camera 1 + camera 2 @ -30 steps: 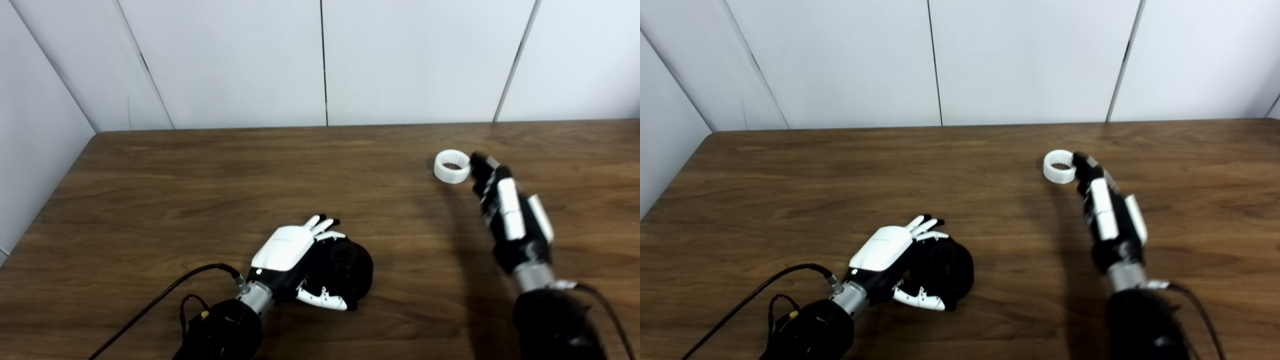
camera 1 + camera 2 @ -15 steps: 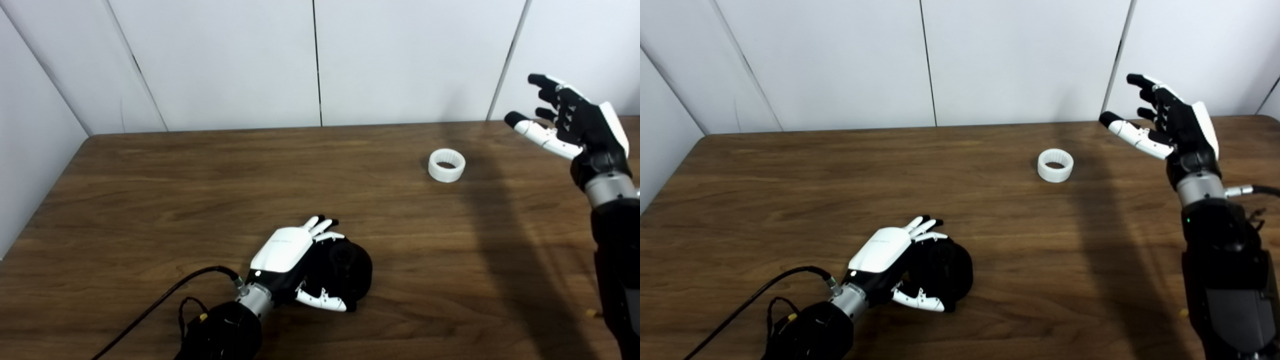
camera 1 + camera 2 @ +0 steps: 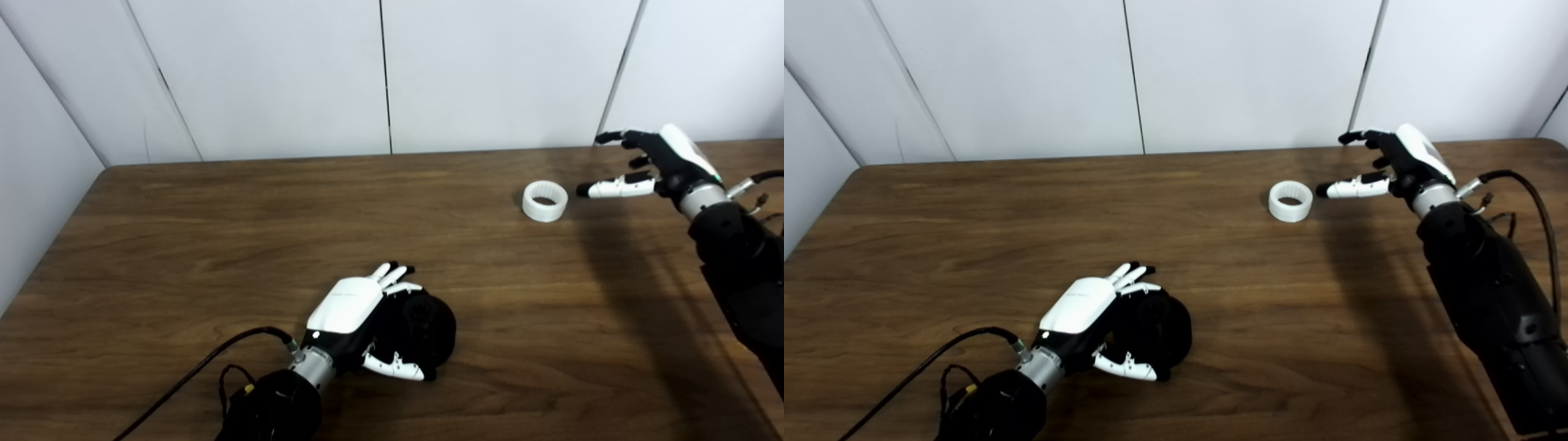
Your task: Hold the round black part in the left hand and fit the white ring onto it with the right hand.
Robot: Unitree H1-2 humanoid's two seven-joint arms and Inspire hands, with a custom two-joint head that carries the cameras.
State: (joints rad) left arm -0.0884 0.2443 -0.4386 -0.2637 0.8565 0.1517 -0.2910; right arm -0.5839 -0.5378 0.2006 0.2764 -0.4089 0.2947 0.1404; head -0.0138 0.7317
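- Left hand (image 3: 352,306): rests low on the wooden surface (image 3: 184,245) near the front edge, its fingers (image 3: 392,274) and thumb curled around the black part (image 3: 429,324) and holding it.
- Black part: round, seated against the palm on its right side, touching the surface.
- Cable (image 3: 202,361): black, runs from the left wrist toward the front edge.
- Right hand (image 3: 1396,162): above the far right of the surface, holding nothing, fingers part open and loosely curved, thumb extended level toward the ring.
- Ring (image 3: 1290,201): white, lies flat on the surface with its opening up, far right of centre, just beside the right thumb tip but apart from it; well apart from the black part.
- Wall (image 3: 392,73): white panels behind the surface.
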